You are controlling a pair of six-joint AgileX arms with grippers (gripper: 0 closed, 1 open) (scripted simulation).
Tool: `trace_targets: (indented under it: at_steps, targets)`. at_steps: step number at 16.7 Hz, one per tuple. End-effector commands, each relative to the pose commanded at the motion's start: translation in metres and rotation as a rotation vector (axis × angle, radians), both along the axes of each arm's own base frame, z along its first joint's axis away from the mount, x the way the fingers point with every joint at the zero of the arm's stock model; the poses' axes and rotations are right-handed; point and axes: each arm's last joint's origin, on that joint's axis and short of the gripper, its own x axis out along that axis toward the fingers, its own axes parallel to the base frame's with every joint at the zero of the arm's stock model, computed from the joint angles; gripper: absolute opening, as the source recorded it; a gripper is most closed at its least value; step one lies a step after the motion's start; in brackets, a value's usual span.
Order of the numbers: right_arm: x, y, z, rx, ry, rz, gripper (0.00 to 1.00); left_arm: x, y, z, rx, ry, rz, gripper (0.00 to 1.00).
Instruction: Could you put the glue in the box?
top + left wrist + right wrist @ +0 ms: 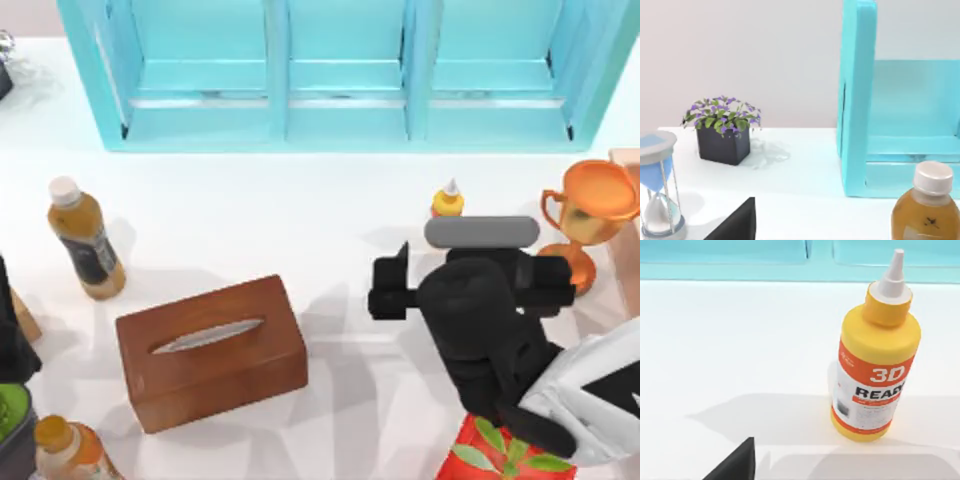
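A wide turquoise shelf unit with three open compartments runs along the far edge of the white table, well beyond the right claw. That claw belongs to the right arm, a bulky black body reaching in from the near right corner; the arm's own grey and black housing covers the fingertips from above, so I cannot tell whether they are apart or together.

To the left of the claw, near the middle of the table, lies a brown wooden box with a long slot in its lid, well apart from the claw. Just to the claw's right stands a copper trophy cup. Further left than the box, a drink bottle with a dark label and white cap stands upright; a second orange bottle sits at the near left corner.

The glue, a small yellow bottle with a white pointed nozzle, stands upright on the table just beyond the claw, between it and the shelf unit. From the right wrist camera the glue stands free of any finger, its orange and white label facing the camera.

The left arm is parked at the left edge of the table. Its wrist camera shows a potted purple plant and an hourglass.
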Motion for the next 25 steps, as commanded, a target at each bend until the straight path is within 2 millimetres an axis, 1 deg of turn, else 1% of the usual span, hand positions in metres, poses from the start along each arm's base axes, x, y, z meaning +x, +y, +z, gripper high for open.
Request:
trace_targets:
  at_steps: [2,5,7,9,12,17,25]
  targets:
    - [0.017,0.003,-0.002,0.005,0.001,0.008,1.00,0.000,0.000,0.000,0.000,0.000,0.000,1.00]
    - [0.044,0.011,-0.015,0.010,0.004,0.023,1.00,0.000,0.000,0.000,0.000,0.000,0.000,1.00]
    - [0.062,0.011,-0.025,0.007,0.009,0.023,1.00,0.000,0.000,0.000,0.000,0.000,0.000,1.00]
    - [0.075,0.007,-0.033,0.003,0.008,0.018,1.00,0.000,0.000,0.000,0.000,0.000,0.000,1.00]
    - [0.085,0.001,-0.038,0.002,-0.002,0.004,1.00,0.000,0.000,0.000,0.000,0.000,0.000,1.00]
    - [0.086,0.000,-0.039,0.000,-0.002,0.001,1.00,0.000,0.000,0.000,0.000,0.000,0.000,1.00]
    - [0.086,0.000,-0.039,0.000,-0.002,0.001,0.40,0.000,0.000,0.000,0.000,0.000,0.000,1.00]
